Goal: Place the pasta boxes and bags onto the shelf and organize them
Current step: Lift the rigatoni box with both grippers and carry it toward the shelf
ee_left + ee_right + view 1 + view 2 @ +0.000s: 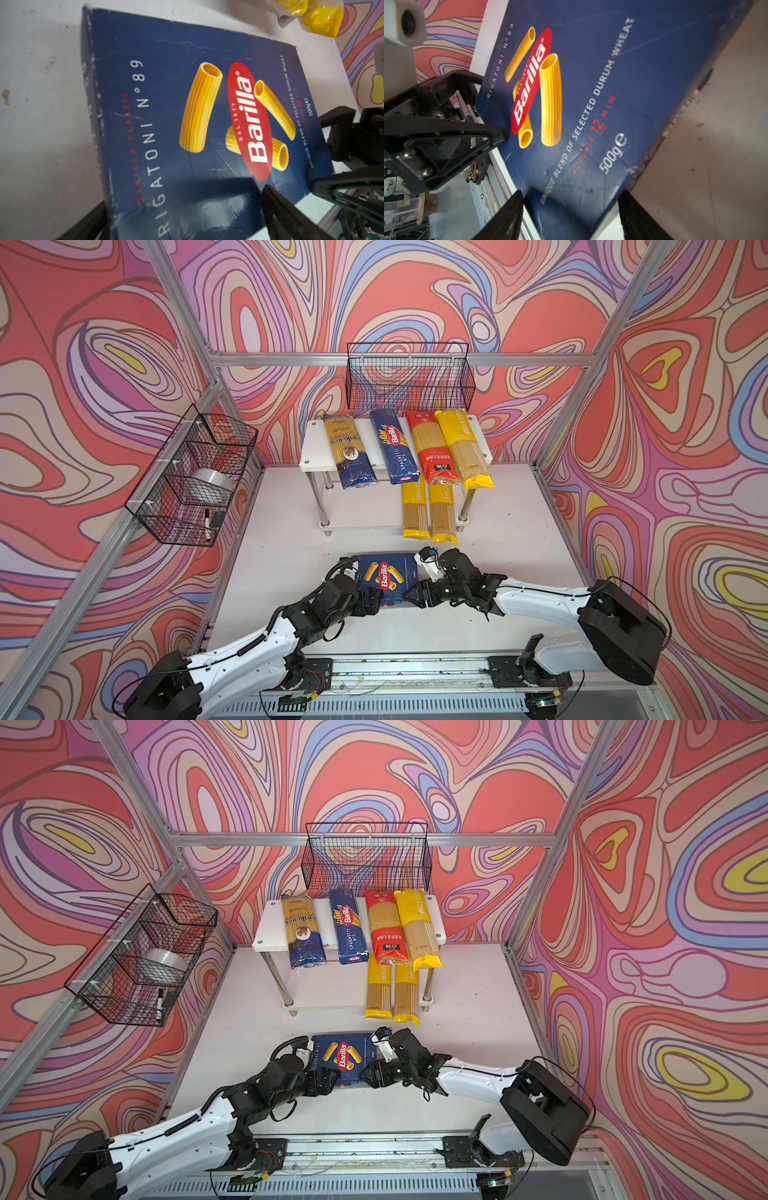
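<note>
Two near corners of the flat dark blue rigatoni carton (388, 572) on the white tabletop (291, 572) are flanked, at 7 o'clock by the left end effector (374, 600), jaws wide open, and at 5 o'clock by the right end effector (415, 595), jaws spread, with the white two-tier shelf (316, 448) at 12 o'clock.

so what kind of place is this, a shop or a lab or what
Probably a robot test cell, not a shop: an aluminium frame with printed swirl walls boxes in the table, two robot arms are mounted at its front edge, and spaghetti packs lie on a small white shelf.
</note>
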Robot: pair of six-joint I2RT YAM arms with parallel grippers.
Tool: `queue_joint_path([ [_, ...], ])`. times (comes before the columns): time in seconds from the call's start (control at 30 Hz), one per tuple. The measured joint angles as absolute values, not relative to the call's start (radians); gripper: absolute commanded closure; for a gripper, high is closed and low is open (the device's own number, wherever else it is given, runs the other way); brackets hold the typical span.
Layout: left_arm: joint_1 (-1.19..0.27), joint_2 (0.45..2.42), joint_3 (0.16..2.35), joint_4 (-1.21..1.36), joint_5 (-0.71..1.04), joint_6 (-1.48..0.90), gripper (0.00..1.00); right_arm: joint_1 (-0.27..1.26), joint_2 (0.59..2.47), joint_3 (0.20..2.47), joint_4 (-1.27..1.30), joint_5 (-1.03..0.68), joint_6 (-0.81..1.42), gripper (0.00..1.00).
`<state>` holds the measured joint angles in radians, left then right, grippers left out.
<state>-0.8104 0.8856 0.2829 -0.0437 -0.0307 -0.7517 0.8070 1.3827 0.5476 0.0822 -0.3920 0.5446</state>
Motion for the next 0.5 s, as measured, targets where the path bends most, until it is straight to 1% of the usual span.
queue_joint_path([
  [0.17, -0.81, 0.879, 0.287, -0.052, -0.035, -0.74, 0.0, 0.831, 1.398, 0.589, 0.042, -0.35, 0.546, 0.27],
  [0.5, -0.807, 0.788, 0.303, -0.154, -0.063, -0.736, 0.0, 0.867, 1.424, 0.657, 0.029, -0.306, 0.564, 0.27],
])
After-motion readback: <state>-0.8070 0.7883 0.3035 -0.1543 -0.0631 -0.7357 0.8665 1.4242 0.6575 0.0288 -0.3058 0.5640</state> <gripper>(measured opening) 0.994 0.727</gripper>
